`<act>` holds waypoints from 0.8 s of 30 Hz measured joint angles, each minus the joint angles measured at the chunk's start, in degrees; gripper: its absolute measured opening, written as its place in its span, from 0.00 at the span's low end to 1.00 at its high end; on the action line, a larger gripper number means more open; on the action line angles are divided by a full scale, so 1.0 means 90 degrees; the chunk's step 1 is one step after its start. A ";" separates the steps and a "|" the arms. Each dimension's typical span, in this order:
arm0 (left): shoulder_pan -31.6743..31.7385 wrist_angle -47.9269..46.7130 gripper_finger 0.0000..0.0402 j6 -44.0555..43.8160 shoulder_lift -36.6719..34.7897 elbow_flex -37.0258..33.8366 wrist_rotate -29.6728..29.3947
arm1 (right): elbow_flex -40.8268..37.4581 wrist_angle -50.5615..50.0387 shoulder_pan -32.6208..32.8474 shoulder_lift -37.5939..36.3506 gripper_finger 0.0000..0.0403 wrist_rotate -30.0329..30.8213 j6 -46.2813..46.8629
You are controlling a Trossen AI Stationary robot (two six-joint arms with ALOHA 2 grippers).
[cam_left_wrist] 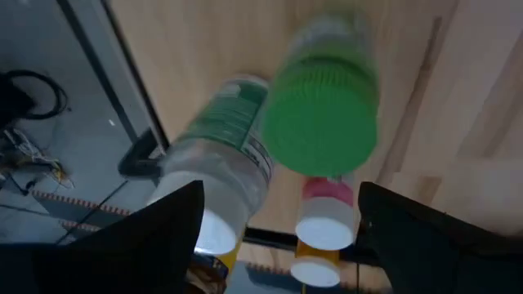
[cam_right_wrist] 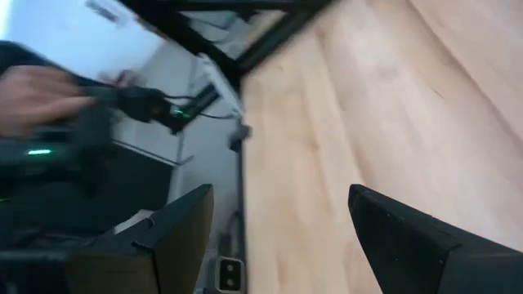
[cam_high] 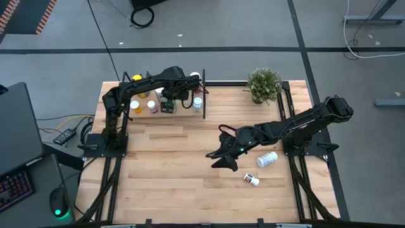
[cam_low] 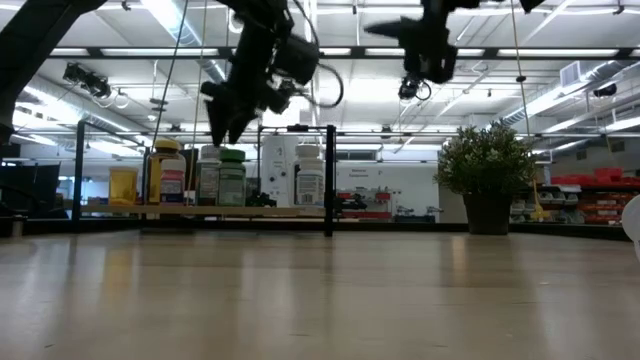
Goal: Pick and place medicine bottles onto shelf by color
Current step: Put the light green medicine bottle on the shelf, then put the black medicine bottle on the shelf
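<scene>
The left hand (cam_high: pixel 169 101) hangs over the shelf (cam_high: pixel 190 115) at the back of the desk (cam_high: pixel 171 171), fingers spread, with a green-capped bottle (cam_left_wrist: pixel 323 102) standing upright directly beneath it among the other bottles there, gripped by nothing. Two white bottles (cam_high: pixel 267 158) lie on their sides on the desk's right part, well away from the shelf. The right hand (cam_high: pixel 221 155), open and empty, hovers just beside them and is by far the nearer, so it is probably the one to pick next.

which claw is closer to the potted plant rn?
Right claw, though not close: it hangs over mid-table, in front of the potted plant. Left claw is over the shelf, farther away.
</scene>
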 joint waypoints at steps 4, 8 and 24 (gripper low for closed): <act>-0.0323 -0.0012 0.85 -0.0523 -0.0221 0.0511 0.0189 | 0.0000 -0.0857 -0.0013 0.0000 0.72 -0.0026 0.0195; -0.0657 0.0016 0.85 -0.0975 -0.0307 0.1136 0.0198 | 0.0000 -0.2048 0.0018 0.0000 0.72 -0.0263 0.0287; -0.2916 0.0948 0.84 -0.4137 -0.0342 0.2136 0.0632 | -0.0184 -0.4235 0.1911 -0.0005 0.72 0.0705 0.1200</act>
